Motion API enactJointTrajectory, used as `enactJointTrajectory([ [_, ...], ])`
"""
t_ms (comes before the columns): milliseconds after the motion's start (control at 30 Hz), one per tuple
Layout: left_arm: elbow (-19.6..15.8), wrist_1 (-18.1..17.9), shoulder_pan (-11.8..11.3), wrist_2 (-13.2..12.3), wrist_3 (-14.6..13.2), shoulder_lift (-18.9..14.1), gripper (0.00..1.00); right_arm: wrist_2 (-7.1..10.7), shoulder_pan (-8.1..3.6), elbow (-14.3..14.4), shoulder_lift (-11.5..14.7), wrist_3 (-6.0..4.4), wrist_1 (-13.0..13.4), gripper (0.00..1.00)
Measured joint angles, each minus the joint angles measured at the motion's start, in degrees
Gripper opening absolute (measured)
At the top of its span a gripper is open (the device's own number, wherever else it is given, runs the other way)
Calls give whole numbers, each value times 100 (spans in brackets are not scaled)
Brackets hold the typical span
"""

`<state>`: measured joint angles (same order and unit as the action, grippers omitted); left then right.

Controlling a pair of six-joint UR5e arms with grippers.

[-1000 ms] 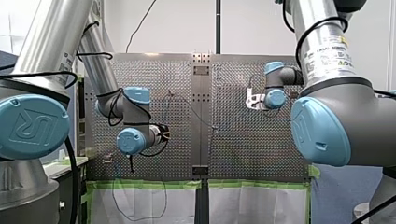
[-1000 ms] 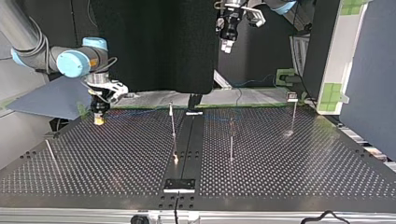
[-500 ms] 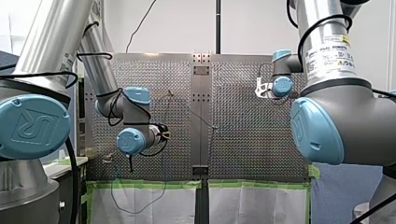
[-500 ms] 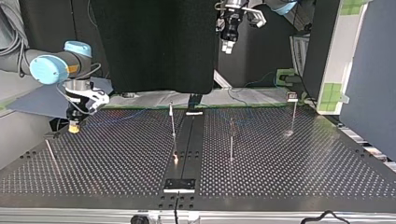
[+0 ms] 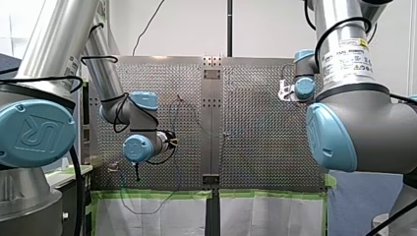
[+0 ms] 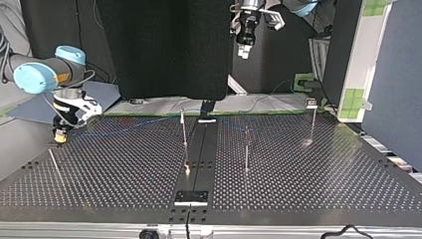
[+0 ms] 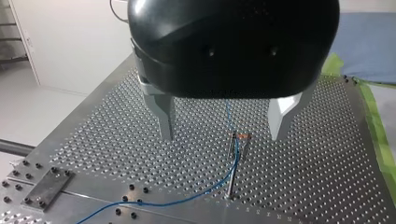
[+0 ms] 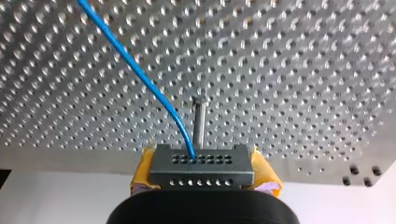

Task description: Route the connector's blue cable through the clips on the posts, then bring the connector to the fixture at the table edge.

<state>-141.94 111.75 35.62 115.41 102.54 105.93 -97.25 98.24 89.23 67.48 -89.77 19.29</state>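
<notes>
In the right wrist view a dark grey connector [image 8: 201, 167] with rows of holes sits between yellow pads [image 8: 264, 171]; my right gripper [image 8: 201, 161] is shut on it. The blue cable [image 8: 140, 77] leaves its top and runs off over the perforated plate. A thin post [image 8: 201, 119] stands just ahead. In the top view my right gripper [image 6: 60, 135] hangs low near the table's left edge, and the cable [image 6: 134, 124] trails to a post [image 6: 184, 130]. My left gripper [image 7: 224, 128] is open, high above a clip post [image 7: 232, 163] that the cable passes.
More posts stand on the table [image 6: 298, 179]: one right of centre [image 6: 246, 149], one far right [image 6: 312, 122], a leaning one [image 6: 53, 162] near my right gripper. A black plate [image 6: 191, 197] lies at the near edge. My left gripper [image 6: 244, 49] hangs high at the back.
My right gripper has carried the connector toward the top view's left edge, drawing the blue cable after it. My left arm has stayed where it was.
</notes>
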Motion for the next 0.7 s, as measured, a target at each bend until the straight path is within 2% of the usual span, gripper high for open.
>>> enactJointTrajectory([
  [167,1,4,-24,41,-3,0,98,22,-122,-91,0,18,-63,17],
  [267,4,3,-41,58,-5,-1,98,85,-201,-172,-3,66,-120,19],
  [500,4,0,-65,62,-7,0,98,387,-358,-410,-18,222,-257,19],
  [700,8,54,-94,60,-10,0,98,673,-409,-441,-25,354,-450,19],
])
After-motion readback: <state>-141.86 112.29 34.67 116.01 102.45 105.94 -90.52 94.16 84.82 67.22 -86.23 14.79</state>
